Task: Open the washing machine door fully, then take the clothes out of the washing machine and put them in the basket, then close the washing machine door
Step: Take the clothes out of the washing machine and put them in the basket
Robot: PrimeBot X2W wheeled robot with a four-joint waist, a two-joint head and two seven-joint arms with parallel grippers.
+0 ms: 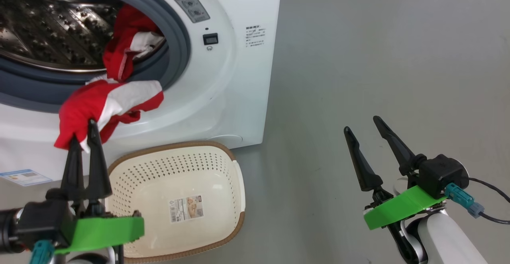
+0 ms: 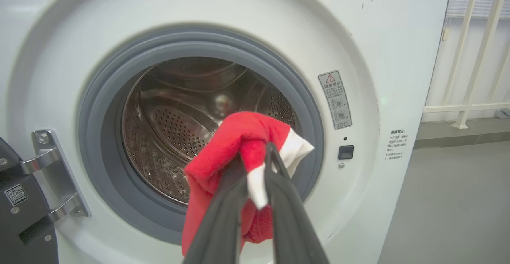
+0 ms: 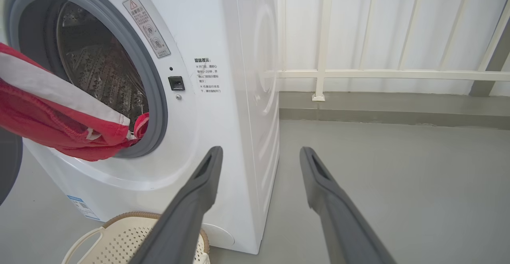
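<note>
Unload step: left gripper [image 1: 83, 132] pinching clothes [image 1: 111, 98] that trail half out of washer [image 1: 239, 77], right gripper [image 1: 361, 123] spread, idle; next, pull clear and release over basket [image 1: 171, 146].

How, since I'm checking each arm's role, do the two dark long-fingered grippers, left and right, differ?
The left gripper is shut on the bright red, white-trimmed clothes; the right gripper is open and empty. The left gripper is at the mouth of the white washing machine; the right gripper stands aside over grey floor. Both have green mounts.
</note>
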